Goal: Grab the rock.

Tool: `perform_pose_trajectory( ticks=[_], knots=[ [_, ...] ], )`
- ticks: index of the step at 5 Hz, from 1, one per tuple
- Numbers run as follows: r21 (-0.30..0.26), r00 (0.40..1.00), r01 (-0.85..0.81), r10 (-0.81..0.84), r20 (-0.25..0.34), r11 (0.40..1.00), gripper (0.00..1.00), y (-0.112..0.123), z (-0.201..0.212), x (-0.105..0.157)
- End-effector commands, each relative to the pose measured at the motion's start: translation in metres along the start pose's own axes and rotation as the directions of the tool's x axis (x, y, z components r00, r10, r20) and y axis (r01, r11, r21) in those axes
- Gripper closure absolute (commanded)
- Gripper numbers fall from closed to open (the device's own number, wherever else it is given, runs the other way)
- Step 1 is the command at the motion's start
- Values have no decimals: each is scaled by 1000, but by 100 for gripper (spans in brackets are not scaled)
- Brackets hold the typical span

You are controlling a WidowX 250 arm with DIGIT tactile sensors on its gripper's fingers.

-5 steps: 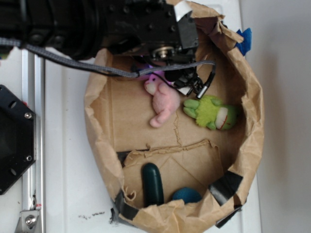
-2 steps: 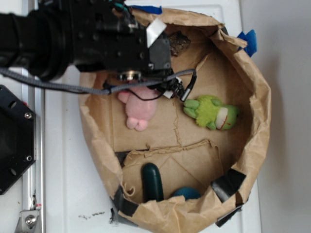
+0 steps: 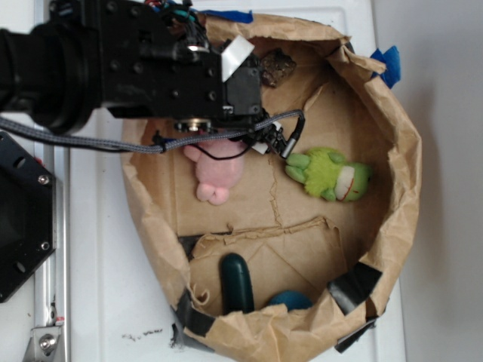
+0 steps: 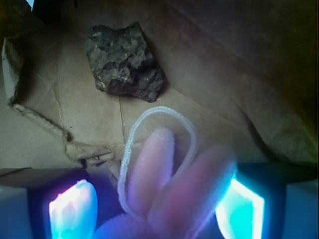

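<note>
The rock is a rough dark brown-grey lump lying on the paper at the far end of the bag, just past the arm's wrist. In the wrist view the rock sits ahead of the gripper, left of centre, untouched. My gripper stands open low over the pink bunny. The bunny's two ears and a white cord loop lie between the glowing fingers. From outside, the gripper is mostly hidden under the black arm.
A crumpled brown paper bag walls in everything. A green plush frog lies right of the gripper. A smooth dark green oblong object and a blue ball sit at the near end. Blue tape marks the far right.
The arm has shifted left and slightly towards the near end, uncovering the rock. The pink bunny has slid left with the gripper and turned. The frog, the oblong object and the ball have stayed put.
</note>
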State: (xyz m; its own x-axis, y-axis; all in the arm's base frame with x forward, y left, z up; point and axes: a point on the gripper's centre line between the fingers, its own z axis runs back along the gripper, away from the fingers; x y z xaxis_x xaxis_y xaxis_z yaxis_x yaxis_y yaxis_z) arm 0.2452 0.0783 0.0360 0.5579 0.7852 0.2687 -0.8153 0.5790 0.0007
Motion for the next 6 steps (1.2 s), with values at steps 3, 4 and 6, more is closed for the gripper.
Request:
perform_pose_trajectory(
  ticks=[3,4,6],
  knots=[
    [-51,998,-59,60,19,997,0,-8,29,43],
    [-49,997,-68,70,27,996,0,-16,26,61],
    [-28,996,-74,76,47,997,0,-26,12,95]
  ],
)
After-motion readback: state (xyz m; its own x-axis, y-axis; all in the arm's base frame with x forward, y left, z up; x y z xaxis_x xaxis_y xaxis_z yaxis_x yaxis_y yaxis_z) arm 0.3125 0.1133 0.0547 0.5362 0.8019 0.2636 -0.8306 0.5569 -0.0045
